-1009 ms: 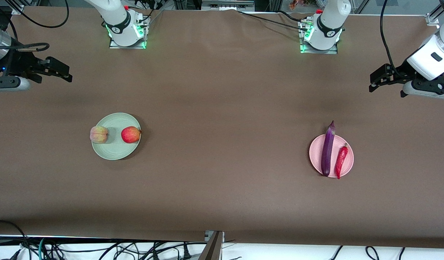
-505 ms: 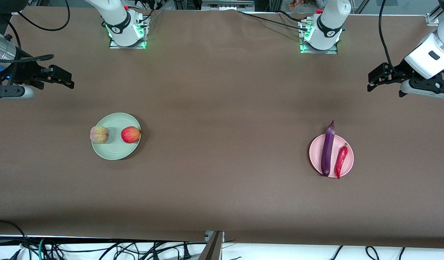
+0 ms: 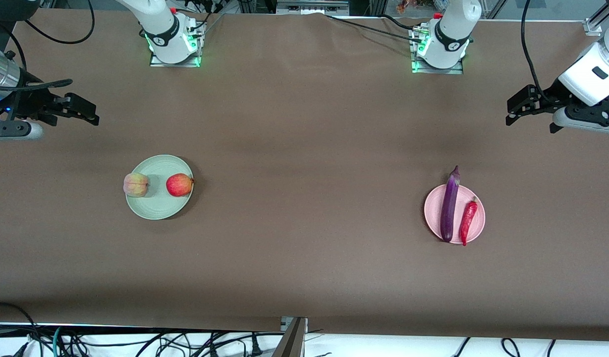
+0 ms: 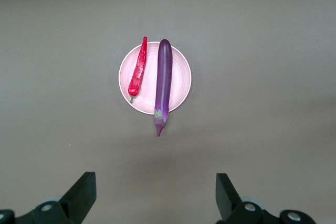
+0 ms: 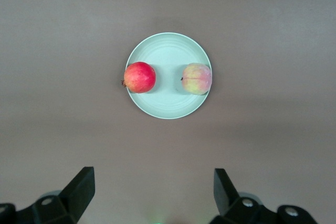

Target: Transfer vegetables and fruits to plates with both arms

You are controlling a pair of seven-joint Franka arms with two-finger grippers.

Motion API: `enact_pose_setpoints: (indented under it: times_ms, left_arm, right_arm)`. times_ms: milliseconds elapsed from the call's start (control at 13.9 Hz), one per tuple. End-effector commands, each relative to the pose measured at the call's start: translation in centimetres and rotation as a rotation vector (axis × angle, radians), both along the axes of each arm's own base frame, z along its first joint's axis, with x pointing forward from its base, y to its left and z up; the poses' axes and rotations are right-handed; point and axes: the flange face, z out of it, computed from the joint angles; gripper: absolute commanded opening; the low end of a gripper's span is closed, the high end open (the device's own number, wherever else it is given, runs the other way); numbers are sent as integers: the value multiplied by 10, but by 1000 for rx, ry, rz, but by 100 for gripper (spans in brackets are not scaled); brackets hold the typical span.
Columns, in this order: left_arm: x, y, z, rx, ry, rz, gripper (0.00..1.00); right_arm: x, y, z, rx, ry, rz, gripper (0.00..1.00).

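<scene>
2 fruits on green plate [image 3: 158, 208] under right gripper [image 5: 152, 190], eggplant [image 3: 450, 206], chili [image 3: 468, 220] on pink plate [image 3: 433, 210] under left gripper [image 4: 155, 192], both spread apart

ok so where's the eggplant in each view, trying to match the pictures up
Front view: the eggplant lies across the pink plate, toward the left arm's end of the table, its stem end over the rim.
Left wrist view: eggplant mid-picture, on the plate.
Right wrist view: not in it.
Shared landmark: the red chili beside it.
</scene>
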Motion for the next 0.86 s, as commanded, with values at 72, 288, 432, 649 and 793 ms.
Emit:
enact_pose_setpoints:
  times_ms: [72, 288, 432, 649, 793]
  left_arm:
    - [2, 1, 5, 18, 0, -9, 100]
    - [2, 3, 5, 18, 3, -6, 100]
    - [2, 3, 5, 18, 3, -3, 100]
    - [4, 2, 1, 18, 10, 1, 100]
    - [4, 1, 1, 18, 11, 5, 100]
  right_arm:
    - [6, -3, 8, -22, -33, -15, 100]
    - [7, 1, 9, -27, -47, -4, 100]
    - [7, 2, 8, -33, -47, -1, 100]
    - [7, 3, 8, -35, -48, 3, 100]
    - [7, 5, 9, -34, -48, 9, 100]
